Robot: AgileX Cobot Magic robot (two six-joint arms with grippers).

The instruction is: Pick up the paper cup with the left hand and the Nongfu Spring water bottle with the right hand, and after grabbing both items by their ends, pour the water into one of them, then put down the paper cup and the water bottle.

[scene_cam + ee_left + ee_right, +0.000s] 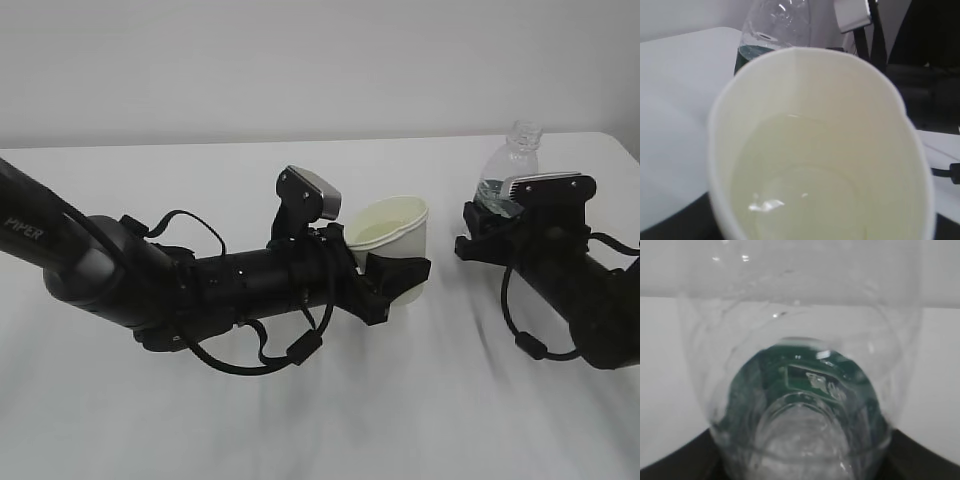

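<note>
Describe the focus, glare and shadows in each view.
Exterior view: even, soft light, faint shadows on the table. Left wrist view: paper cup close and blurred, small glints on its water. Right wrist view: water bottle fills the frame, distorted, specular glints.

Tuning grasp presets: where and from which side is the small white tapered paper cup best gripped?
Grip the small white tapered paper cup on its lower wall, coming in level from the side, as the black PIPER-lettered left gripper does. It stands upright with clear liquid inside, so a side grip keeps it level, and low on the taper spares the rolled rim.
</note>
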